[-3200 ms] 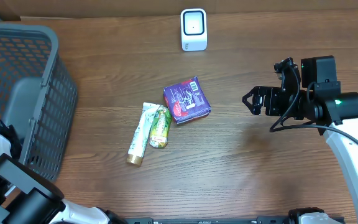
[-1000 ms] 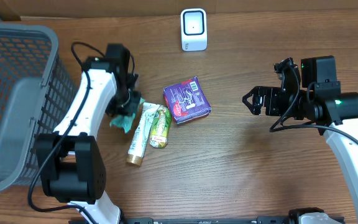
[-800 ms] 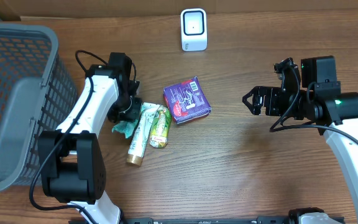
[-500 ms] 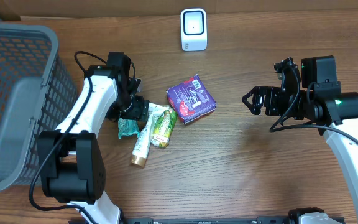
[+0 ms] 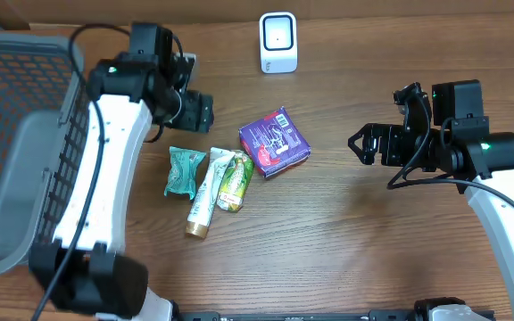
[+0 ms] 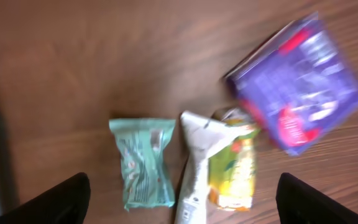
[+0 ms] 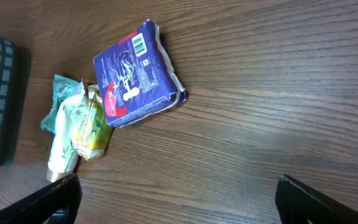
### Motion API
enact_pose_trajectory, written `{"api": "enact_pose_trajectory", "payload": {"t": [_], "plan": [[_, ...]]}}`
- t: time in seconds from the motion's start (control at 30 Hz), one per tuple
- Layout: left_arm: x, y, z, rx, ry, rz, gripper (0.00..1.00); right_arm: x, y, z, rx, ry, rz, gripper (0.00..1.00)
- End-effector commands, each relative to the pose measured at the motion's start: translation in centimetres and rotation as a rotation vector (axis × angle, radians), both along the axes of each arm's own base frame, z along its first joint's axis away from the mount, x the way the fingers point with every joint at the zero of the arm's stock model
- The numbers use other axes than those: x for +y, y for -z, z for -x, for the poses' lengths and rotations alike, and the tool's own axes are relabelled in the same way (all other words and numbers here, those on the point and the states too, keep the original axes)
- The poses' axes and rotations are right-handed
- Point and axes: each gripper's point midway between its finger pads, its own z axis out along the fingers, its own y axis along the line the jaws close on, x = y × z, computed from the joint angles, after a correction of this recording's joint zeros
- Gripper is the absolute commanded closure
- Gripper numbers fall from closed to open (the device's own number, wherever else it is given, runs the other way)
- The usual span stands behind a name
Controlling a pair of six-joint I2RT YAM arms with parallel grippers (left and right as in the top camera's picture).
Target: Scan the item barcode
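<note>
The left gripper [image 5: 196, 110] hangs above the table [image 5: 346, 259], between the grey basket [image 5: 16, 89] and the group of items. In the left wrist view its two fingers stand at the far corners of the picture, wide apart, and nothing is between them, so it holds nothing.

The right gripper [image 5: 357, 145] is well apart from the items, on the right side of the table. Its jaws are also fully spread and empty.

Four items lie in the middle of the table. The purple packet [image 5: 275, 143] lies flat, and a barcode [image 7: 140, 45] shows on its upper face near one corner. Just beside its lower left corner is a yellow-green pouch [image 5: 232, 181] – we cannot tell if the two touch. A white tube [image 5: 203, 192] lies against the pouch, with its cap toward the near edge of the table. The small mint-green packet [image 5: 182, 171] lies just left of the tube, under the left gripper's camera.

The white scanner [image 5: 278, 42] stands at the far edge of the table, well apart from the items.
</note>
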Motion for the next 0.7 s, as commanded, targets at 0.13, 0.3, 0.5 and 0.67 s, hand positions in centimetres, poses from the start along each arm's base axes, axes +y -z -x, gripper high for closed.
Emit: {"api": "enact_pose_trajectory", "payload": {"t": [0.13, 0.3, 0.5, 0.67], "plan": [[-0.3, -8.0, 2.3, -0.214, -0.006, 0.03, 0.0, 0.2, -1.2, -1.4, -0.082, -0.001, -0.003, 0.0], [0.7, -10.3, 4.2, -0.27, -0.043, 0.022, 0.0, 0.2, -1.3, -1.4, -0.082, -0.002, -0.004, 0.0], [0.9, -11.4, 5.3, -0.297, -0.044, 0.026, 0.01, 1.1, -1.4, -0.7, -0.041, -0.014, -0.066, 0.0], [0.8, -11.0, 5.1, -0.28, -0.043, 0.023, 0.0, 1.2, -1.3, -0.4, -0.002, 0.02, -0.096, 0.0]]}}
